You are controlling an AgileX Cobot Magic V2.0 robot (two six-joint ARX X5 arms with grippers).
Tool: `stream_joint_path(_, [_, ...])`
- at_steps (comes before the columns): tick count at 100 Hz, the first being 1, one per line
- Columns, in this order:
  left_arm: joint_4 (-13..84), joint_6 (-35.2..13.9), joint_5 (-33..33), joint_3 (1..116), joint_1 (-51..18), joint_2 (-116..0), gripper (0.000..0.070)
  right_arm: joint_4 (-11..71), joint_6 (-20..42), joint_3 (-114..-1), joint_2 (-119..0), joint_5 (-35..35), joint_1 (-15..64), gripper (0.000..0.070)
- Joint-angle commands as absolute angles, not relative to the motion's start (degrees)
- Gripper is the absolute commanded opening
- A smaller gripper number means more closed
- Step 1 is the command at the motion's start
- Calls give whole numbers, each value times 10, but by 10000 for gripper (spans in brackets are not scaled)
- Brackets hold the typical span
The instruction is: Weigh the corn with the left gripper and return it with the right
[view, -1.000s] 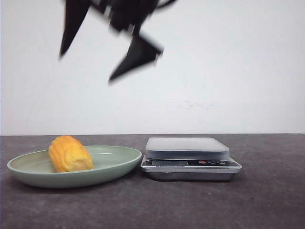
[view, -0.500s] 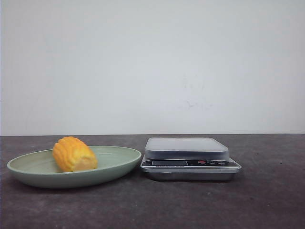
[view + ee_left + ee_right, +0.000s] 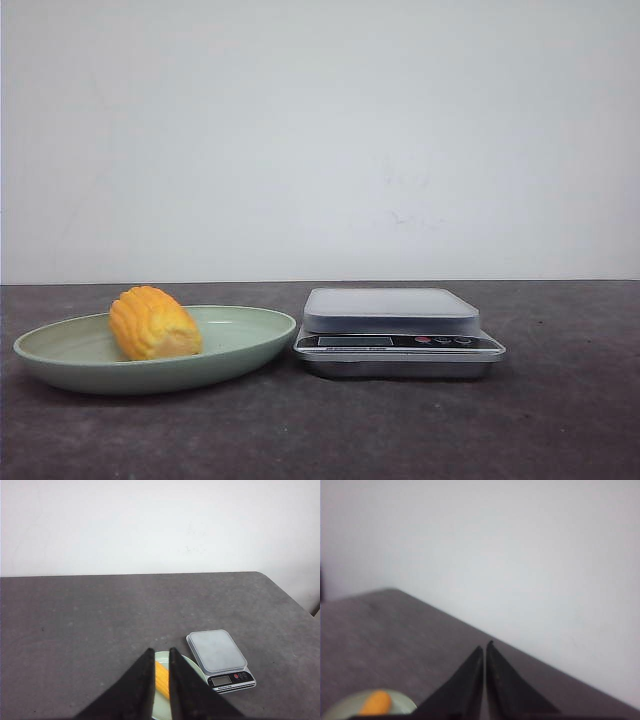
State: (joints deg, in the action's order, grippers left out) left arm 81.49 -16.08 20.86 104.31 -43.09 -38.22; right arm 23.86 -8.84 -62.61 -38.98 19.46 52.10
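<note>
I see the corn (image 3: 153, 323) lying in the green plate (image 3: 240, 352) beside the scale (image 3: 398, 331), both grippers' jaws nearly closed, empty.

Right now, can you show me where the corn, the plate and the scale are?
corn (image 3: 153, 323): front view, on the middle of its kernel rows.
plate (image 3: 240, 345): front view, on its bare green rim, right of the corn.
scale (image 3: 391, 309): front view, on the pale weighing platform on top.
</note>
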Motion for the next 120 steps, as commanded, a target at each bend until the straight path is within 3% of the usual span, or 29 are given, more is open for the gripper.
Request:
stream_joint_path(1, [845,-159,210,1055,-435,-383,1,243,-95,-633,-387,197,527,0])
stream_joint_path(83, [845,-159,210,1056,-435,-383,1,257,-94,-633,-365,197,526,0])
stream_joint_path(106, [845,-159,210,1056,-435,-383,1,273,-94,-625,-357,198,467,0])
stream_joint_path(120, [844,-159,210,1056,-435,-383,1,246,-95,-568,-344,144,402,0])
